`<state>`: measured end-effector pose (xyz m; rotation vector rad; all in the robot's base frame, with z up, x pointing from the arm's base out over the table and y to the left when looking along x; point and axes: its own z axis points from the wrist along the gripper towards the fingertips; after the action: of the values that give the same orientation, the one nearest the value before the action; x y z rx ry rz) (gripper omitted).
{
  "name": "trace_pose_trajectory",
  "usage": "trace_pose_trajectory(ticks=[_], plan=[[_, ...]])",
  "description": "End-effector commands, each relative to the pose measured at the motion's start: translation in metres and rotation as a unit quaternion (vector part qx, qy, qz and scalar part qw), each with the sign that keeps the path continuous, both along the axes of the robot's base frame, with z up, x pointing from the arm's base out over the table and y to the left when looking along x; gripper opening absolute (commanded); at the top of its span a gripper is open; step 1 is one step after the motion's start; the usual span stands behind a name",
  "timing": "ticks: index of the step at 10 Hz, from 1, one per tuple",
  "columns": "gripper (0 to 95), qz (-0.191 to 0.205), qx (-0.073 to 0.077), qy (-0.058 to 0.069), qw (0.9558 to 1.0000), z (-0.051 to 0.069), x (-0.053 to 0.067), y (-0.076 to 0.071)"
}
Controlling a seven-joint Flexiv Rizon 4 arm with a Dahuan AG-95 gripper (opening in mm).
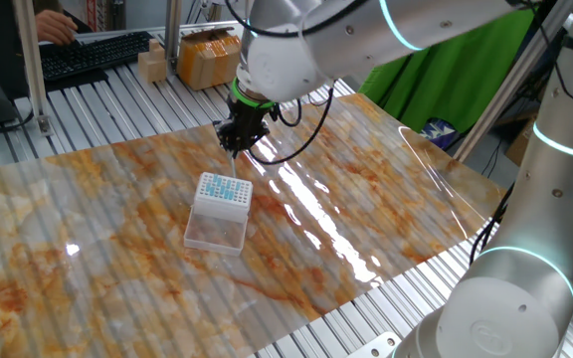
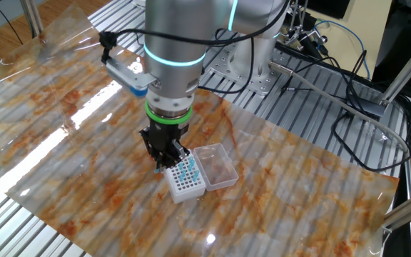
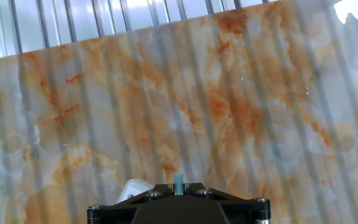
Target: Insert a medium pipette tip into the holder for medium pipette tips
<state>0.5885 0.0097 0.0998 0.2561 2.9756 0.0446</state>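
Gripper (image 2: 164, 158) pinched nearly shut on the tip (image 3: 178, 183), a pale blue sliver poking out between the fingers, hanging just above the far end of the holder (image 2: 186, 179). Likely featherweight, stiff but slick and easily skewed; best held at the wide upper end, taper left free. Fingertips at the bottom of hand view; target hole impossible to make out.

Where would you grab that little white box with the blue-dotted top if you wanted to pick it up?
Probably the holder by its plain white side walls, coming straight down from above. Its top is a grid of holes holding tips, and the clear flap lies open off one end, so pinch across the other two sides. The gripper already hangs beside it.
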Motion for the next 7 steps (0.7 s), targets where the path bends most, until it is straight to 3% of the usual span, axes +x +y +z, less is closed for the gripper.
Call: trace_pose_trajectory(ticks=[1, 3, 7], plan=[[0.0, 0.003, 0.000, -0.010, 0.9999, -0.0013, 0.0018, 0.0001], [0.0, 0.004, -0.001, -0.021, 0.9998, -0.0015, 0.0015, 0.0002], [0.0, 0.007, -0.002, -0.030, 0.9995, -0.0017, 0.0011, 0.0003]])
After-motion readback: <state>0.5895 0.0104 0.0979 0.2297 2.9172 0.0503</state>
